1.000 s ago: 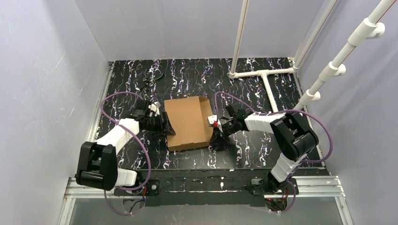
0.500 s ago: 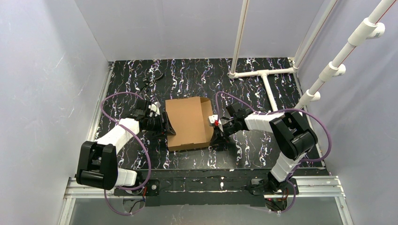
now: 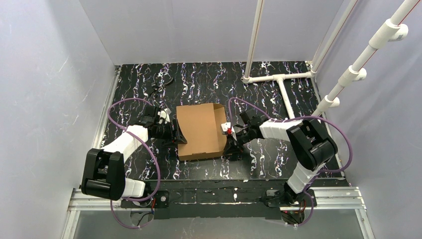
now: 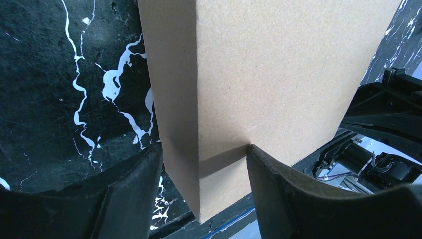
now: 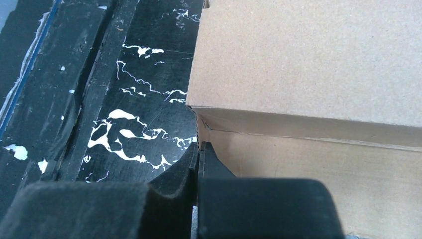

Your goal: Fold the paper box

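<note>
**State of the work area**

The paper box (image 3: pixel 199 130) lay flat on the black marbled table (image 3: pixel 209 79), folded into a low rectangular shape, still open at its right side, with its broad brown face upward. A white pipe frame (image 3: pixel 278 79) stood beyond the box's far right corner.

**Left gripper**

The left gripper (image 3: pixel 175 134) was at the box's left edge. In the left wrist view, the left gripper (image 4: pixel 204 149) straddled a folded edge of the box (image 4: pixel 278 74). One of its fingers (image 4: pixel 129 194) touched the narrow side wall. The other finger touched the broad face. The jaws were a little over half open and closing on that edge.

**Right gripper**

The right gripper (image 3: pixel 230 144) was at the box's right edge, near its front corner. In the right wrist view, the right gripper (image 5: pixel 199 159) sat just below the box's (image 5: pixel 308 59) overhanging top panel. Its fingers (image 5: pixel 259 199) were pressed almost together. A thin cardboard edge ran down into the seam between them, so the jaws were pinched on a flap of the box.
</note>
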`<state>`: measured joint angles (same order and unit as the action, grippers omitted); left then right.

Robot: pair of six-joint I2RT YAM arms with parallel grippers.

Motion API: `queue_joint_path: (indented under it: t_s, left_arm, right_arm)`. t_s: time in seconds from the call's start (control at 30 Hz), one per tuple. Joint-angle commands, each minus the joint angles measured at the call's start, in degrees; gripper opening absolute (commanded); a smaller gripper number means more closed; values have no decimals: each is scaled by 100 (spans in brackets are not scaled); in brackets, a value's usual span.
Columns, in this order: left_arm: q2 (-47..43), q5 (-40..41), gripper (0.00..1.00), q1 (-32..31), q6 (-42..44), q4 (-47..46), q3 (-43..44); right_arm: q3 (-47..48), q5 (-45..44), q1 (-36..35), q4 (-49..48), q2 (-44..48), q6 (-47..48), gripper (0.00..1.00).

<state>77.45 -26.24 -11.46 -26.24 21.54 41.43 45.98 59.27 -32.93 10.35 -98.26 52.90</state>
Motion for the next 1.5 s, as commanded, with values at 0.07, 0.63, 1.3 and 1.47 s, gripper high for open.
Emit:
queue_joint_path:
  t_s: [0.07,0.63,1.3,1.47]
  left_arm:
    - [69,46,60,-5,38,115,30]
    - [139,-98,58,-4,23,60,32]
    - [42,42,59,-5,-4,102,25]
    - [-92,147,60,17,-12,122,44]
  right_arm:
    - [43,-697,-283,416,322,-45,1]
    - [292,-1793,-939,424,754,-88,1]
    - [1859,-2855,-1314,2551,357,-22,40]
    - [1690,-2460,-829,2937,997,295,63]
